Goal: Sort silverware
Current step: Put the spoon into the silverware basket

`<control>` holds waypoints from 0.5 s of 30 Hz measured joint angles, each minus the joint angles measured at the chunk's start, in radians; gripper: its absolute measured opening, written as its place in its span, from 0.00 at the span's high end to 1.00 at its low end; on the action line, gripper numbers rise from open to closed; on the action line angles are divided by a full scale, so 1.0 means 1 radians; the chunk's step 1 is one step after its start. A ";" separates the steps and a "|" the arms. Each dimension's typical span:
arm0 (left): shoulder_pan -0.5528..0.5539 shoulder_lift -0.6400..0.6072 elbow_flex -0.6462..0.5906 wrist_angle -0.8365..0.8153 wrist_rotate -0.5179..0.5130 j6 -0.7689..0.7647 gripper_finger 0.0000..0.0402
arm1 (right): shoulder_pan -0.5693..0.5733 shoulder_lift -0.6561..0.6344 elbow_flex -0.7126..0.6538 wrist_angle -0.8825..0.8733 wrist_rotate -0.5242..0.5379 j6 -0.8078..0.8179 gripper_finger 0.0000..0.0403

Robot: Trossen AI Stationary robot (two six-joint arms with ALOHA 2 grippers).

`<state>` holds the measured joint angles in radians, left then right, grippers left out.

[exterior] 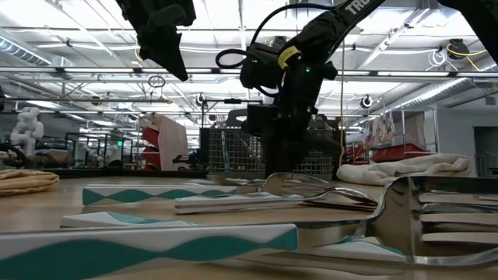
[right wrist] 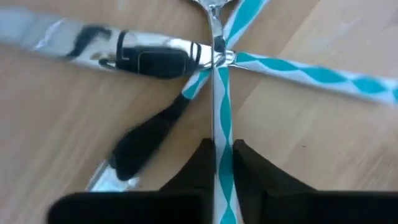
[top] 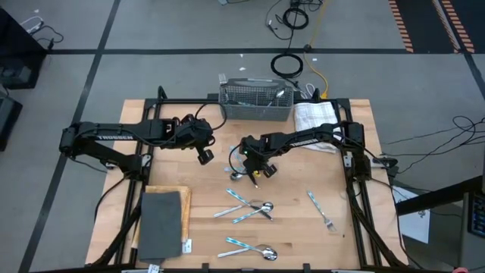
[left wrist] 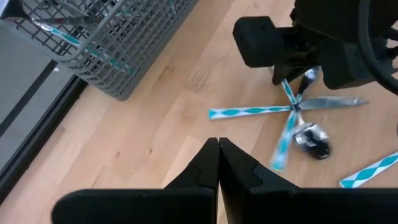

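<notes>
The right gripper point(right wrist: 217, 163) pinches a handle point(right wrist: 221, 118) mid-table; the left gripper point(left wrist: 217, 163) hovers pressed together. Some silverware sits in the caddy point(top: 256, 101); most remains around the middle of the table.

Right gripper's two dark fingers point(right wrist: 219, 165) pinched on a thin teal-and-white patterned utensil handle point(right wrist: 222, 134), crossed shiny metal silverware pieces point(right wrist: 155, 56) beyond, lying on the light wooden tabletop point(right wrist: 323, 137)

Bright even overhead light, soft shadows on your table point(top: 303, 227). Low view: ceiling strip lights glare, foreground silverware point(exterior: 194, 204) fairly sharp. Right wrist view smeared, probably motion blur; dark reflections on knife blade point(right wrist: 93, 46).
</notes>
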<state>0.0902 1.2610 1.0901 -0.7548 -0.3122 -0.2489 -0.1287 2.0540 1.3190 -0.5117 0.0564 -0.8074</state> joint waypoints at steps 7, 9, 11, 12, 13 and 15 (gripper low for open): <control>0.000 0.000 0.000 0.002 -0.003 0.000 0.98 | 0.000 -0.030 -0.003 -0.014 0.023 0.095 0.99; 0.000 0.000 0.000 0.003 -0.004 0.000 0.98 | 0.000 -0.040 -0.005 -0.014 0.021 0.123 0.99; 0.000 0.000 0.000 0.004 -0.005 0.000 0.98 | 0.000 -0.053 -0.007 -0.028 0.022 0.152 0.99; 0.000 0.000 0.000 0.004 -0.005 0.000 0.98 | -0.001 -0.063 -0.009 -0.033 0.022 0.167 0.99; 0.000 0.000 0.000 0.005 -0.005 -0.001 0.98 | -0.001 -0.072 -0.009 -0.028 0.021 0.184 0.99; 0.000 0.000 0.000 0.005 -0.006 -0.005 0.98 | -0.002 -0.094 -0.008 -0.021 0.012 0.218 1.00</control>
<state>0.0902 1.2610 1.0901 -0.7498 -0.3180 -0.2536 -0.1303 1.9603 1.3106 -0.5328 0.0681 -0.5891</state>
